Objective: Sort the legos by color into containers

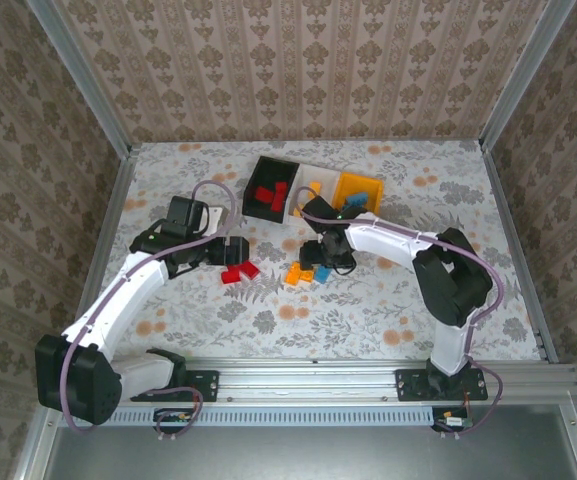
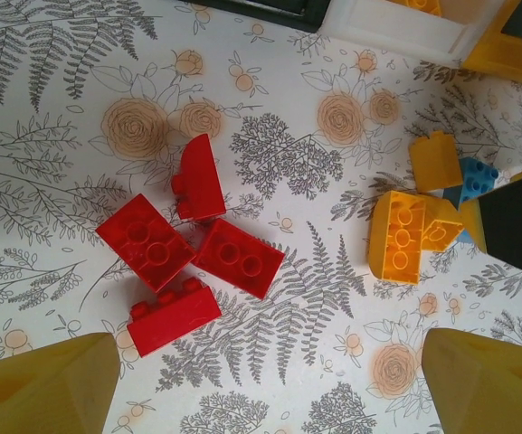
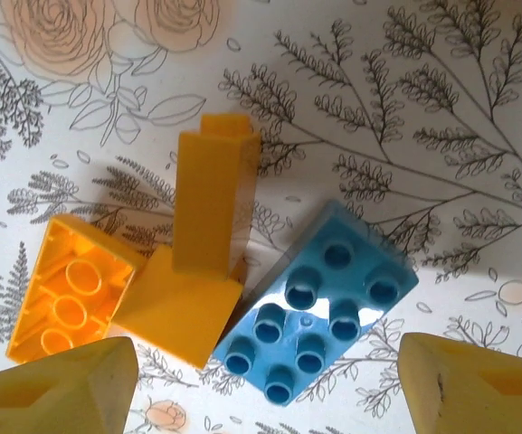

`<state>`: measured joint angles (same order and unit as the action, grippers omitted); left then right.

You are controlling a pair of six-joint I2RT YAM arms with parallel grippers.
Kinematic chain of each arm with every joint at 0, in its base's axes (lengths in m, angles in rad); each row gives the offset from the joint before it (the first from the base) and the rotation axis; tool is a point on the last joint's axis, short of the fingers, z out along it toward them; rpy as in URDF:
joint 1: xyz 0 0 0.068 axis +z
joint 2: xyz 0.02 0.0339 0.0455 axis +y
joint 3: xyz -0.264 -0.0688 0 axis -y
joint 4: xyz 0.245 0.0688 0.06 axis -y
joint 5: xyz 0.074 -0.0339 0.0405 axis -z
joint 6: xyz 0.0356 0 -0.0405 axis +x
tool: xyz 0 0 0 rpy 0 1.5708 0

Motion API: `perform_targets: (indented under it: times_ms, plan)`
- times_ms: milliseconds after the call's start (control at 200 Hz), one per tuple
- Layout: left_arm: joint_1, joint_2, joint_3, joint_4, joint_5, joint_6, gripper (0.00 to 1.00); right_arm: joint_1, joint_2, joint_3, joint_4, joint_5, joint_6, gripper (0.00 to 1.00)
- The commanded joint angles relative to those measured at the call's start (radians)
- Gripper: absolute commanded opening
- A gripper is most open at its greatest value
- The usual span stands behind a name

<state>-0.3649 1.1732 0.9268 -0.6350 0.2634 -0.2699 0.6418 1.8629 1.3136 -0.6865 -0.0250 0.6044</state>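
Left gripper [image 2: 274, 384] open above red legos [image 2: 193, 244], right gripper [image 3: 270, 380] open above blue lego [image 3: 319, 312] touching orange legos [image 3: 197, 262], bare table [image 2: 61, 136] around both.

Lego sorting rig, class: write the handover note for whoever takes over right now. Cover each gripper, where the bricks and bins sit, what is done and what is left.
Left gripper: open, empty, above four loose red bricks on the table.
Right gripper: open, empty, above a blue brick and a few orange bricks.
Bins, in a row at the far middle: black bin holds reds, white bin something orange, orange-yellow bin a blue.
Done: some of each colour binned.
Left: the loose reds, oranges and blue.
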Motion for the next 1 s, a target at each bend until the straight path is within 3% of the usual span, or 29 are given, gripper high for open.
perform_targets:
  times_ms: [0, 800, 995]
  plan:
    - [0.008, -0.022, -0.016, -0.003, 0.017, -0.003, 0.88, -0.011, 0.034, 0.036, -0.042, 0.042, -0.018, 0.76]
    - [0.017, -0.063, -0.048, 0.014, 0.023, -0.023, 0.89, -0.014, -0.028, -0.104, -0.033, 0.071, -0.013, 0.63]
    - [0.018, -0.075, -0.055, 0.014, 0.020, -0.028, 0.89, 0.011, -0.064, -0.123, -0.031, 0.071, 0.014, 0.70]
